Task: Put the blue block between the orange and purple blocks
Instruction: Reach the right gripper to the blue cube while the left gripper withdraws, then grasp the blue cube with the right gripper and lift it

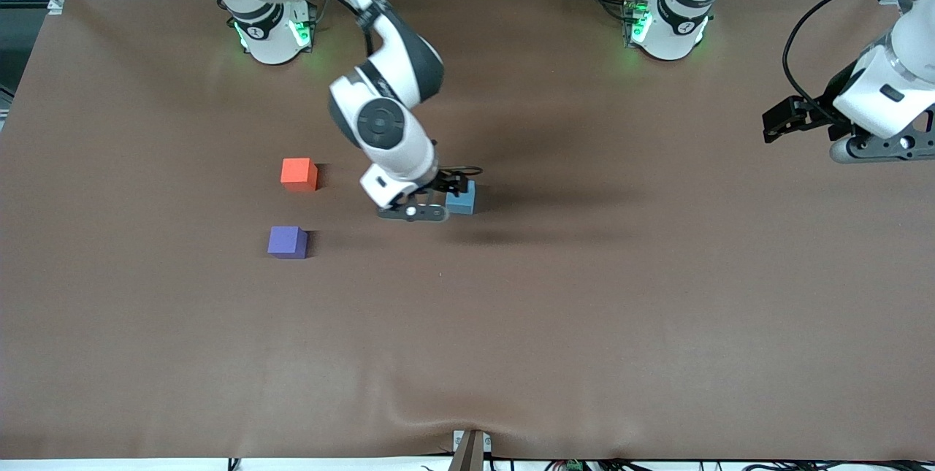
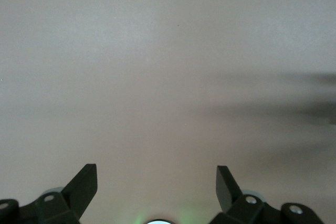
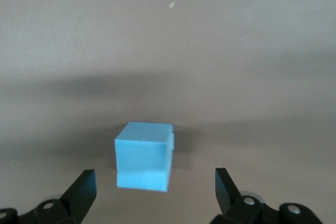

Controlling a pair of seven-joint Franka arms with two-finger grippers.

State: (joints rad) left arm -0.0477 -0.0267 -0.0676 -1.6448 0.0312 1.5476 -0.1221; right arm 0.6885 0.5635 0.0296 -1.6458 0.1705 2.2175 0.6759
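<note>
The right gripper [image 1: 447,193] hangs low over the blue block [image 1: 462,198], jaws spread wide and touching nothing. Through its wrist camera the block [image 3: 143,156] sits on the table [image 1: 584,296] just ahead of the open fingers [image 3: 81,190], roughly centred in the gap, not yet between them. It looks like light, matte foam: easy to lift, unlikely to slip, possibly a bit squashy. I'd pinch two flat facing sides, midway up. The orange block [image 1: 299,174] and purple block [image 1: 287,242] sit well apart from it, toward the right arm's end. The left gripper [image 1: 785,120] waits, jaws spread, empty.
</note>
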